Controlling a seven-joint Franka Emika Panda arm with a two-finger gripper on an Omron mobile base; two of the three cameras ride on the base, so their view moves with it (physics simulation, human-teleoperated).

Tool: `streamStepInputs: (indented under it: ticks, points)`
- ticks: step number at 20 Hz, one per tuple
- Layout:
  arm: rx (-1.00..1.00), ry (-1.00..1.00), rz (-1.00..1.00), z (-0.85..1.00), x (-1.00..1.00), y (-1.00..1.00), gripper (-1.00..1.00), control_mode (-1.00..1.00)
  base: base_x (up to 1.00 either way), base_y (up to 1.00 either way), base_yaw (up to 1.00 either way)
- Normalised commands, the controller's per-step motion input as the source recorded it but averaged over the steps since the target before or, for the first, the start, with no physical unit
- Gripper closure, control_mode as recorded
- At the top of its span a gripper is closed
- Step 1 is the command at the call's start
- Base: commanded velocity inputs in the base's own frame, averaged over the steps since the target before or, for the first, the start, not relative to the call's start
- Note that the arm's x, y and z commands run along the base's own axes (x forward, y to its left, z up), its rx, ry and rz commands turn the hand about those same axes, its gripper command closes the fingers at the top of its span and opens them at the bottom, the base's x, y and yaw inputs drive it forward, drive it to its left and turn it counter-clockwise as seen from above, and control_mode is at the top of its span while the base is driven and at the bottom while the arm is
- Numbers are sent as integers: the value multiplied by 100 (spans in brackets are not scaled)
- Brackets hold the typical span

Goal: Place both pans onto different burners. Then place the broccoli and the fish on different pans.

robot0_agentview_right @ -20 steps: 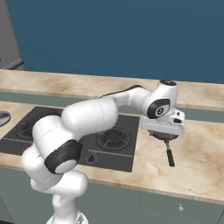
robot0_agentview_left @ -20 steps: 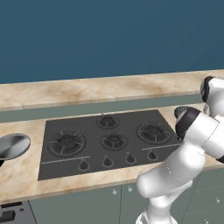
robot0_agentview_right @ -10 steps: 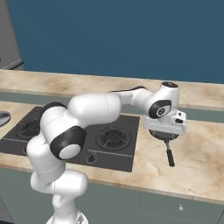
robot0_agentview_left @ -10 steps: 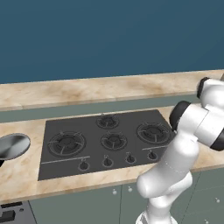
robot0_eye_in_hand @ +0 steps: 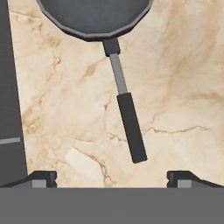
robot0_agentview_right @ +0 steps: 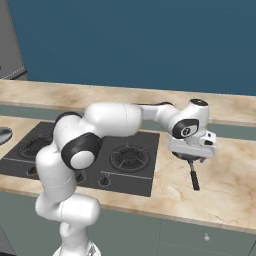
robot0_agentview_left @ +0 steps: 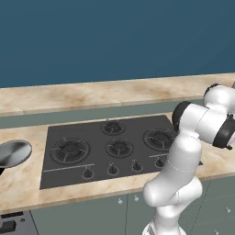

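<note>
One pan (robot0_eye_in_hand: pixel 94 15), dark grey and round, lies on the marble counter to the right of the cooktop, its black handle (robot0_eye_in_hand: pixel 130 126) pointing toward me. My gripper (robot0_eye_in_hand: pixel 112 178) hangs just above that handle, open, fingertips (robot0_eye_in_hand: pixel 43 178) wide apart with nothing between them. From the right base camera the hand (robot0_agentview_right: pixel 192 148) covers the pan, and only the handle (robot0_agentview_right: pixel 194 179) sticks out. The other pan (robot0_agentview_left: pixel 13 153), shiny silver, rests on the counter left of the cooktop. Burners (robot0_agentview_left: pixel 69 149) (robot0_agentview_left: pixel 119 147) (robot0_agentview_right: pixel 130 156) are bare. The broccoli and the fish are out of view.
The dark cooktop (robot0_agentview_left: pixel 55 172) has a row of small knobs (robot0_agentview_left: pixel 112 170) along its front. Its right edge (robot0_eye_in_hand: pixel 8 109) lies close to the pan. A raised marble ledge (robot0_agentview_left: pixel 92 94) and a blue wall run behind. The counter's front edge (robot0_agentview_right: pixel 210 220) is near the handle.
The arm's elbow and upper links have swung round while the hand has stayed almost still over the pan handle. The jaws stay open. Neither pan has moved.
</note>
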Motion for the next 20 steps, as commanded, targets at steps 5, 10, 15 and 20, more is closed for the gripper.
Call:
streamStepInputs:
  ticks: [5,10,15,20]
  points:
    - [0,0,0,-27,7,-1,-100,-100,0,0,0]
    - [0,1,0,-30,8,-3,-100,-100,0,0,0]
    - [0,0,0,-28,5,-6,-100,-100,0,0,0]
    - [0,1,0,-22,1,-14,-100,-100,0,0,0]
